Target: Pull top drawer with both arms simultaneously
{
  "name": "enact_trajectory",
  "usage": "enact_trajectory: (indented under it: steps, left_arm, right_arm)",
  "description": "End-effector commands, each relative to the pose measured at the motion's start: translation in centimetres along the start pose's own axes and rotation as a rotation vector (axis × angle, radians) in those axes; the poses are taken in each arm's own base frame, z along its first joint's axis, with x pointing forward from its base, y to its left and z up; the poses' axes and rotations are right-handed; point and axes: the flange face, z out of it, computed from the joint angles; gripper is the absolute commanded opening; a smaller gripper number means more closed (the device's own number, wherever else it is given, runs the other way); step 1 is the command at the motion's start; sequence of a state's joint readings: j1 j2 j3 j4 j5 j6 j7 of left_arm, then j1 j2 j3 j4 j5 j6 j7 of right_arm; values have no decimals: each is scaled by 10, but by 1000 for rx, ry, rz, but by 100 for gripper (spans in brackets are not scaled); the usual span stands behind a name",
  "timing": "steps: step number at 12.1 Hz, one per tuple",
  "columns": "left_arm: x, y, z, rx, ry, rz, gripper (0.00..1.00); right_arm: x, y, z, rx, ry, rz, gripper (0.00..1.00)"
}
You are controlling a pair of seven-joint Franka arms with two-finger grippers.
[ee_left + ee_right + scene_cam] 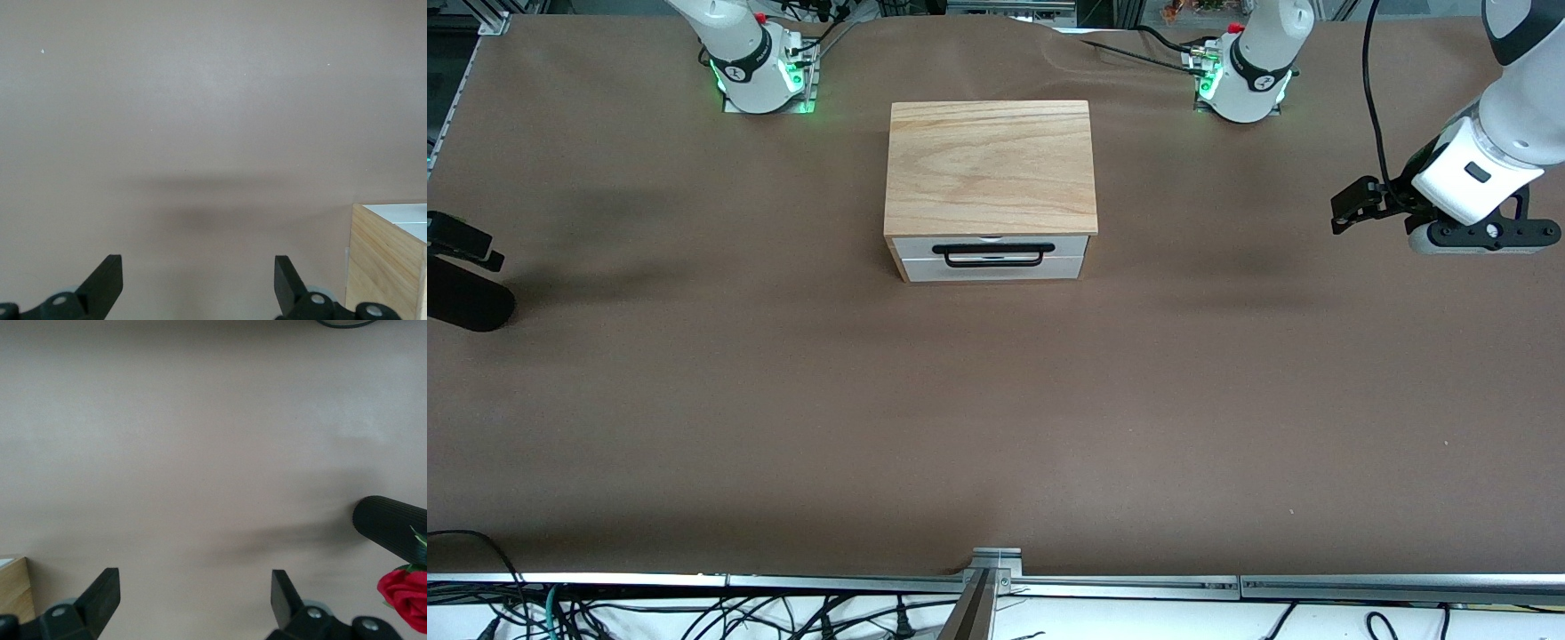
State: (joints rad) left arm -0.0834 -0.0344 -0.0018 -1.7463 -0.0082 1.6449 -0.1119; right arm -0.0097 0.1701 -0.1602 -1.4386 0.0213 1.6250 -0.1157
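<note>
Brown paper-like covering spans the whole table [783, 400], and a small cabinet with a light-wood top [990, 164] stands on it midway between the two arm bases. Its front faces the front camera. The top drawer [991, 246], a white front panel with a wide black wire handle [993, 255], sits fully closed, flush above the lower white front panel [991, 268]. Neither gripper touches it.

White and jointed, the left arm [1498, 133] hangs over the table toward its own end, well apart from the cabinet. The left gripper [199, 287] is in the air over bare table with its black fingers [105, 280] spread wide and nothing between them; a corner of the wooden cabinet shows at the edge of the left wrist view.

Only the base and part of the gripper of the right arm [738, 53] show in the front view. The right gripper [195, 603] also hovers over bare table, its fingers [103, 597] set wide apart and empty. In the right wrist view a black ribbed cylinder [390, 527] and a red rose [405, 590] appear at one edge, and a sliver of the cabinet's wood at the other. The black cylinder also shows at the right arm's end of the table in the front view.
</note>
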Motion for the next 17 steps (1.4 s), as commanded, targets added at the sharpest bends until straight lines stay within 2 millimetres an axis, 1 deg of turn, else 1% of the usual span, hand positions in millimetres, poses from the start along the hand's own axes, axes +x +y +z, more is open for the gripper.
enact_trajectory:
  steps: [1, 11, 12, 13, 14, 15, 16, 17]
  left_arm:
    - [-6, 0, -3, 2, 3, 2, 100]
    - [-5, 1, 4, 2, -14, 20, 100]
    - [-5, 3, 4, 2, -13, 25, 100]
    - [-3, 4, 7, 3, -19, 25, 100]
    - [-1, 5, 12, 4, -28, 25, 100]
    - [2, 6, 17, 5, -34, 28, 100]
    - [7, 7, 23, 3, -34, 28, 100]
    - [13, 8, 29, -5, -21, 13, 100]
  right_arm:
    - [-3, 1, -3, -11, 2, -12, 100]
    - [-3, 0, -2, -11, 0, -12, 100]
    - [1, -2, 7, -8, -14, -12, 100]
    - [8, -8, 25, -5, -45, -19, 100]
    - [10, -15, 36, 1, -67, -22, 100]
    - [11, -35, 45, 16, -95, -45, 100]
    - [14, -48, 59, 86, -117, -46, 100]
    - [19, -61, 73, 199, -137, -35, 100]
